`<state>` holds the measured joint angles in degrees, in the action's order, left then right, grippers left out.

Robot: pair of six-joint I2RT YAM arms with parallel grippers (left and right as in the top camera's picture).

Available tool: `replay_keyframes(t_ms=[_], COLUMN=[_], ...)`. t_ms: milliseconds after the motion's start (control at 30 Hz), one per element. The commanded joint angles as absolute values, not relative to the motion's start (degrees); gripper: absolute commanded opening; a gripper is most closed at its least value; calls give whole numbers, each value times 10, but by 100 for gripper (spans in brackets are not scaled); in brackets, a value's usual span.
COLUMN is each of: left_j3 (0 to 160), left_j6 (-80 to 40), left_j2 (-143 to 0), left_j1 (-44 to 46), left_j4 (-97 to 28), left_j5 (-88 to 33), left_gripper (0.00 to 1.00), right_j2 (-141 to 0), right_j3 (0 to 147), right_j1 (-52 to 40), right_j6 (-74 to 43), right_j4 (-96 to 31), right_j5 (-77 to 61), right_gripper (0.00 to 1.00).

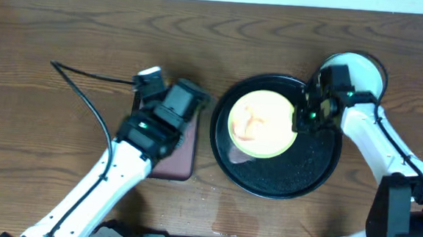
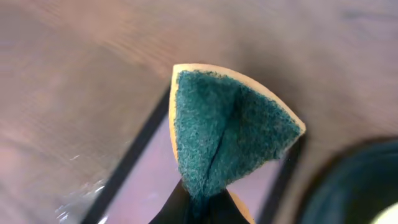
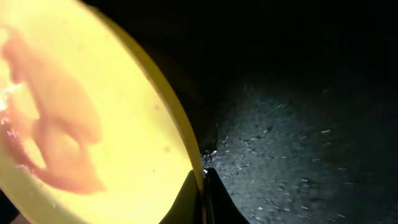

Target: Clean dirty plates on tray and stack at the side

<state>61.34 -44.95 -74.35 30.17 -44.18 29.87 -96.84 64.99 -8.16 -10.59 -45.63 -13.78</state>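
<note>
The left gripper [image 2: 202,202] pinches a green-faced yellow foam sponge [image 2: 230,130], squeezed into a soft fold, above the rectangular maroon tray [image 1: 183,164] on the dark wood-grain worktop [image 1: 55,28]. To the right, the round glossy black tray [image 1: 311,172] carries the yellow round shallow plate [image 1: 259,121], smeared reddish-brown and apparently tipped up. The right gripper [image 3: 202,186] is clamped on its thin rim. The plate looks stiff, light and glossy, so it will likely slip, and the rim is the only hold. A pale round plate [image 1: 365,73] lies beyond the black tray on the worktop.

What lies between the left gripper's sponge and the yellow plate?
Overhead shows just the edge of the maroon tray, a bare strip of table, then the rim of the black tray.
</note>
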Motion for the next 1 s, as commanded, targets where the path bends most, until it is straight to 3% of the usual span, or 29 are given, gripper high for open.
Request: replay_keyframes(t_ms=[0,167,467,733,967], left_j3=[591,581,581,581,581], left_j6=[-443,-392,-390,-390,-390], left_j2=[-759,-797,-860,-866,-866], left_j1=[241,189,151,151,151], left_j4=[-462,-460,-459,-448,-449], left_j5=[210,124,94,94,94], left_gripper=[7,7,7,7,8], right_j2=[-941,-928,-892,-873,-871], right_j3=[695,728,733,733,733], right_j1=[-117,-174,-301,-382,-400], right_j6=[-81,-58,-2,108,217], right_j4=[-480,-517,-513,-420,-314], right_j5=[-45,132,540,755,784], right_gripper=[1,1,1,1,1])
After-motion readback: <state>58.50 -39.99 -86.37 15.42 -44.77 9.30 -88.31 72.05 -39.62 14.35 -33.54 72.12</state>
